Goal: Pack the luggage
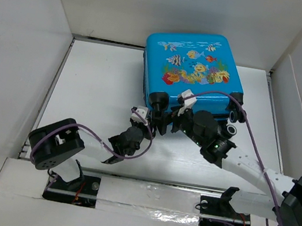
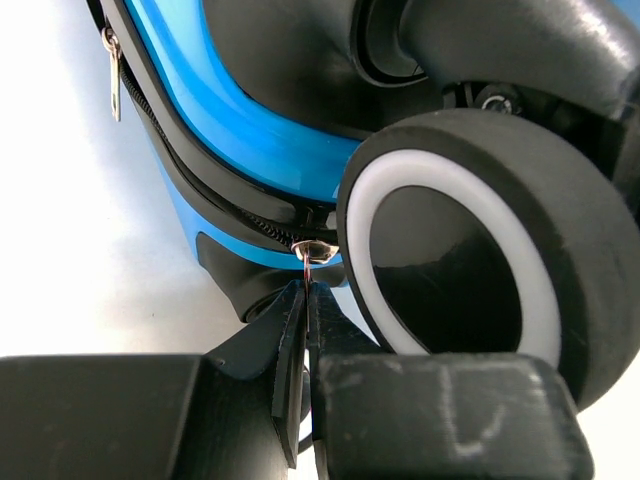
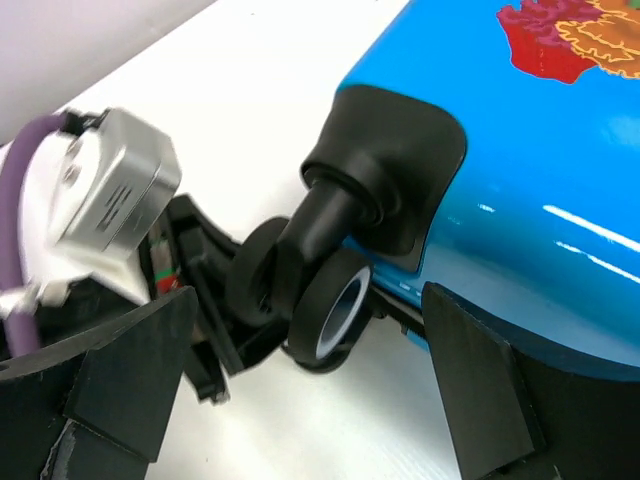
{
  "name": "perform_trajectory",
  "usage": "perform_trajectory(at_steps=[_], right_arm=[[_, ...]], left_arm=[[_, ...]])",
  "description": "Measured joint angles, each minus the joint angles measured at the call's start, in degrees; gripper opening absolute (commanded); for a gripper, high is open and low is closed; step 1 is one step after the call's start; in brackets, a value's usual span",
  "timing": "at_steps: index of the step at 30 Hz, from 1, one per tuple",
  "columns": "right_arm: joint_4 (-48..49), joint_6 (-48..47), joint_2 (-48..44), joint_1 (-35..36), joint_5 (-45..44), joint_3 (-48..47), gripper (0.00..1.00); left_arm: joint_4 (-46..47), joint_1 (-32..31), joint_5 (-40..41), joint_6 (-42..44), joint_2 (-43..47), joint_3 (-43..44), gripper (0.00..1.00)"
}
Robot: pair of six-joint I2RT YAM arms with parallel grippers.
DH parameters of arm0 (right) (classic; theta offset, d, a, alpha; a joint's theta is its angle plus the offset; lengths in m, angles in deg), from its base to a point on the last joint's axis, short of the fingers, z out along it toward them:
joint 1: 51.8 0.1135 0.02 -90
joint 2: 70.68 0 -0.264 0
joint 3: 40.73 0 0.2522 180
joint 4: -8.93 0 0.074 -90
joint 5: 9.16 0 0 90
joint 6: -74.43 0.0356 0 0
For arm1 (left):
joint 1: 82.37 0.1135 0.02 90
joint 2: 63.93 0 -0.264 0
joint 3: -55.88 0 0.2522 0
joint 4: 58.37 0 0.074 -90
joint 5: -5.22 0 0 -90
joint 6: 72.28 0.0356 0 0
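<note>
Left wrist view: wheel (image 2: 470, 270) hides luggage (image 2: 250, 130) corner.

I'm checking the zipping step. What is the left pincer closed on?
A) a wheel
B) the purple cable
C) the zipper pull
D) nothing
C: in the left wrist view the left pincer is shut on the thin metal zipper pull of the luggage. It sits right beside the wheel but is not on it.
</note>
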Motion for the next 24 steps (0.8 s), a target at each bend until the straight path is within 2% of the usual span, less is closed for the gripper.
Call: perform_trajectory(at_steps=[10, 12, 13, 19, 20, 22, 24], right_arm=[[0.46, 1.62, 8.07, 3.69, -6.14, -2.78, 0.97], [-0.13, 1.62, 8.68, 4.7, -8.98, -3.61, 0.9], [-0.24, 1.62, 9.11, 5.16, -10.91, -4.04, 0.82], [1.2, 2.43, 12.04, 8.74, -20.37, -4.52, 0.71], [1.31, 2.84, 12.72, 9.2, -21.64, -4.74, 0.57], [1.66, 3.52, 13.81, 10.45, -23.85, -5.18, 0.55], [2.19, 4.2, 14.88, 11.34, -25.99, -5.2, 0.61]], left_arm=[[0.72, 0.48, -0.31, -0.7, -0.59, -0.07, 0.0], [0.79, 0.7, -0.2, -0.92, -0.66, -0.07, 0.0], [0.83, 0.81, 0.0, -1.16, -0.66, -0.07, 0.0], [0.96, 1.46, 0.74, -1.46, -1.01, -0.07, 0.0], [0.94, 1.6, 0.83, -1.44, -1.01, -0.07, 0.0], [0.83, 1.73, 1.36, -1.4, -1.03, -0.22, 0.0], [0.83, 1.75, 1.7, -1.22, -1.03, -0.42, 0.0]])
